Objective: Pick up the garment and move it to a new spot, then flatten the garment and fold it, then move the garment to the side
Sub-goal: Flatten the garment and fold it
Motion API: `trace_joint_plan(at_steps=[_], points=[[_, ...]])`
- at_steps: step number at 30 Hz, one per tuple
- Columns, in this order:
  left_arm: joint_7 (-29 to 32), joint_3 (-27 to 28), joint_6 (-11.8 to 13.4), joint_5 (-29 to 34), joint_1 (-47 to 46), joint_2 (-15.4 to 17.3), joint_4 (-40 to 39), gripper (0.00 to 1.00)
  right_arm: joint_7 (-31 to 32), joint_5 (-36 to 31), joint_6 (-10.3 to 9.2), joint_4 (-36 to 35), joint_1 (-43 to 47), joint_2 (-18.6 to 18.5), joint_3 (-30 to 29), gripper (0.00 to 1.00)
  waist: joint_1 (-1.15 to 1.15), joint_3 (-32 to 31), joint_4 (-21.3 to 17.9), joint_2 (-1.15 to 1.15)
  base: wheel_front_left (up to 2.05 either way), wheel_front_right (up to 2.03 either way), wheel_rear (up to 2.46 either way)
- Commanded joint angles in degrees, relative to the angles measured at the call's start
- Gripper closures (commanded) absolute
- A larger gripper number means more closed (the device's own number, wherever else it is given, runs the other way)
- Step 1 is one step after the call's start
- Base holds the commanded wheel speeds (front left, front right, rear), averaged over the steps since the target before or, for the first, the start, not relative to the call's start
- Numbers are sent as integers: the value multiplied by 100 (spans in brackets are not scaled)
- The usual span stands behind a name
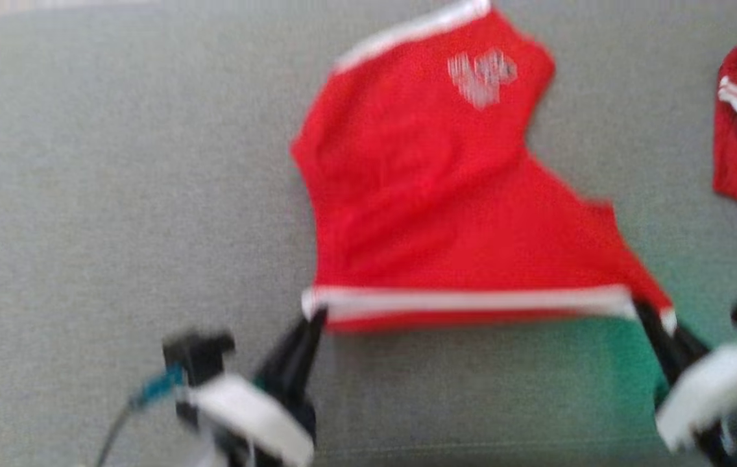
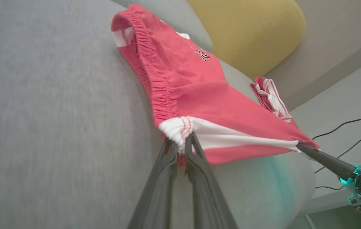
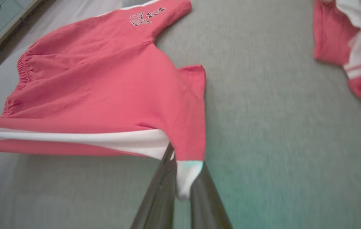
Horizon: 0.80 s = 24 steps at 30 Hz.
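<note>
Left jaws pinched shut, right jaws pinched shut

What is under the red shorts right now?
Under the red shorts, grey cushion shows below the lifted near hem, pinched at its corners by the left gripper and right gripper. Beneath the rest, the cloth covers everything.

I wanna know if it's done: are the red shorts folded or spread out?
Spread out. The left gripper and right gripper pinch the striped edge of the red shorts, stretched taut.

Red garment [image 1: 433,194] (white stripe), grey couch [image 1: 115,194]
</note>
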Motion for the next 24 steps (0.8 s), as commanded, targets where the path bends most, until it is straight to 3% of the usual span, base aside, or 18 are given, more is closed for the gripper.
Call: trace_joint_plan(at_steps=[1, 5, 9, 16, 24], points=[[-34, 165, 135, -48, 158, 187, -407, 100, 100, -41, -5, -465, 262, -86, -111, 100, 1, -244, 82, 0, 0, 0, 0], [183, 4, 517, -119, 945, 386, -1352, 100, 447, -114, -5, -1413, 1342, 216, -594, 100, 1, -308, 194, 0, 0, 0, 0], [457, -85, 663, -186, 1122, 506, -2057, 100, 755, -129, -5, -1952, 1565, 334, -838, 100, 1, -264, 266, 0, 0, 0, 0], [875, -34, 683, -290, 468, 347, -2482, 100, 1258, -187, -5, -1839, 467, 14, -771, 100, 1, 70, 442, 0, 0, 0, 0], [1374, 301, 931, -487, -942, -244, -2140, 100, 1951, -185, -5, -1019, -1707, -599, -517, 100, 1, 731, 935, 0, 0, 0, 0]])
